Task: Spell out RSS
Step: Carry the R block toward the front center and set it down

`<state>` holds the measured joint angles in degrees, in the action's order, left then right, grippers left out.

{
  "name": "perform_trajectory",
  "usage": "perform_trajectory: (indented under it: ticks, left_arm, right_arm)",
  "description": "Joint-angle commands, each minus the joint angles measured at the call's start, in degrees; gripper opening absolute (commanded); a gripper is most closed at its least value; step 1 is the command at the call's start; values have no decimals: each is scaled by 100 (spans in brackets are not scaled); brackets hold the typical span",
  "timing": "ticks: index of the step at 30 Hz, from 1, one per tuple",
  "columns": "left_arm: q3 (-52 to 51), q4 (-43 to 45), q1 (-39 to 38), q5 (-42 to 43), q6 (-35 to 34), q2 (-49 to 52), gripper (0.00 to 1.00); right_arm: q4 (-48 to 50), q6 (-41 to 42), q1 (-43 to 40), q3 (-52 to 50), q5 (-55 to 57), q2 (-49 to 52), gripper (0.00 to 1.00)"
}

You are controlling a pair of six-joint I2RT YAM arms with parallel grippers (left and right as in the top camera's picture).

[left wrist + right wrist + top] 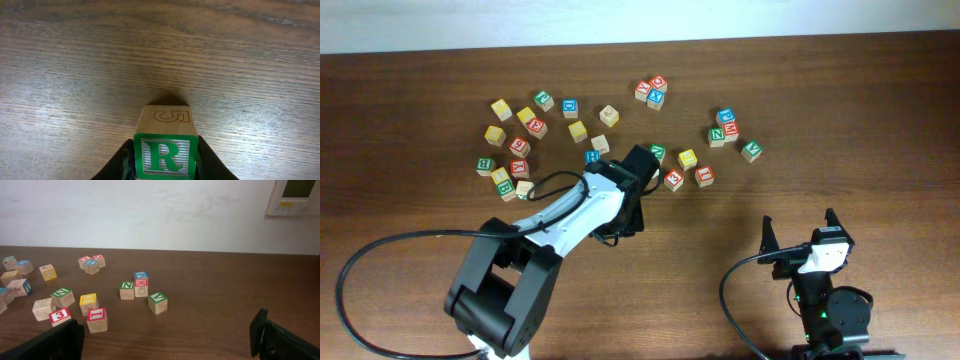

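Green-bordered, the R cube is clamped between the 2 black fingers of the left pincer. Its green R faces the wrist camera upright, and its bare wooden side shows an outlined 5. The cube's lower edge is cut off by the picture, so I cannot tell whether it rests on the counter or hangs just above it. A small dark shadow lies on the wood just beyond the cube.

From overhead, the left pincer sits at the near edge of the scattered cubes, and the arm hides the R cube. A blue cube lies just to one side of it. On the other side are a green cube and a red 3 cube.

The right pincer is spread wide and grips nothing. It sits at the front of the counter, well apart from every cube. Its wrist view shows both dark fingertips low in the corners, with the counter between them.

Several yellow cubes lie among the scatter, 1 near the red 3 cube and others farther off at the far-left end. Their letters are too small to read, so I cannot tell which carry an S.
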<state>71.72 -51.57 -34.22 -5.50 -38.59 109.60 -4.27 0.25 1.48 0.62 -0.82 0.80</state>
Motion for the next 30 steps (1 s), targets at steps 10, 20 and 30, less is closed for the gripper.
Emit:
perform_trajectory:
  ticks: [10, 20, 30]
  left_arm:
    - [-55, 57, -13, -315, 437, -72, 27]
    - [-55, 37, -15, 190, 433, -72, 24]
    - [-55, 39, -15, 188, 433, -72, 33]
  right_arm:
    - [-28, 66, -37, -31, 68, -44, 98]
    - [-31, 66, -37, -31, 68, -44, 98]
    - [-28, 66, -37, -31, 68, -44, 98]
